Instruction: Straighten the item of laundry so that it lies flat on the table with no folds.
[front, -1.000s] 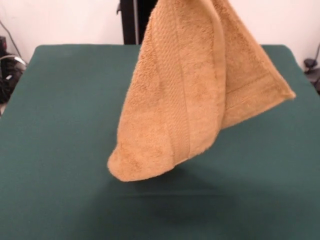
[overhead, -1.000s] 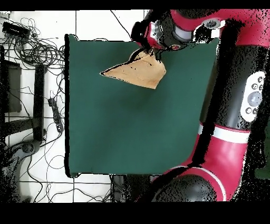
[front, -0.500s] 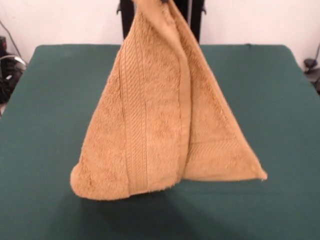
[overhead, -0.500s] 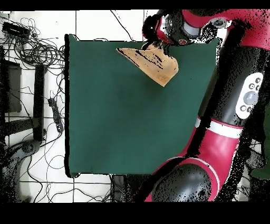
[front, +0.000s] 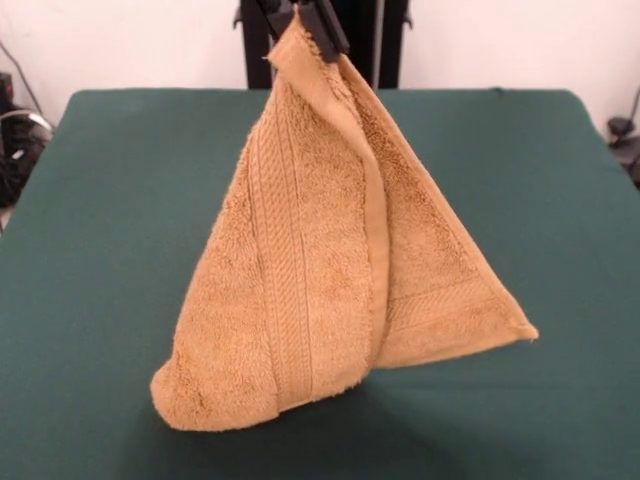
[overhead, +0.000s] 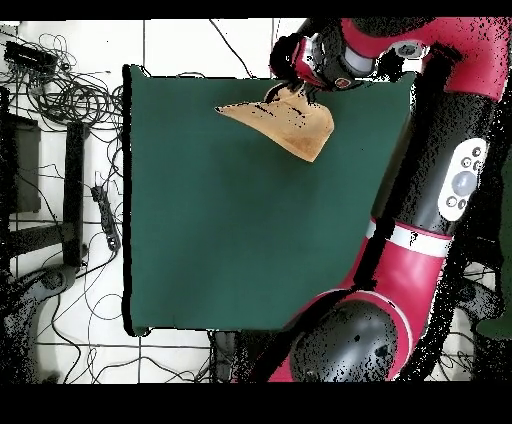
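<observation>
The orange-tan towel (front: 320, 270) hangs from one pinched corner at the top of the front view and drapes down in a folded cone. Its lower edge reaches the dark green table (front: 100, 250) or hangs just above it. A ribbed border band runs down its left fold. My gripper (front: 300, 25) is shut on the towel's top corner, with its black fingertips (front: 322, 28) showing at the top edge. In the overhead view the towel (overhead: 285, 125) lies as a tan wedge near the table's far edge, under the gripper (overhead: 300, 90).
The red arm (overhead: 440, 190) runs along the right side of the overhead view. Cables and floor gear (overhead: 60, 130) lie left of the table. A black pedestal (front: 390, 40) stands behind the table in the front view.
The towel swung from tilted and lifted to hanging lower. In the last half second the gripper came down into view and the towel's bottom settled closer to the table.
</observation>
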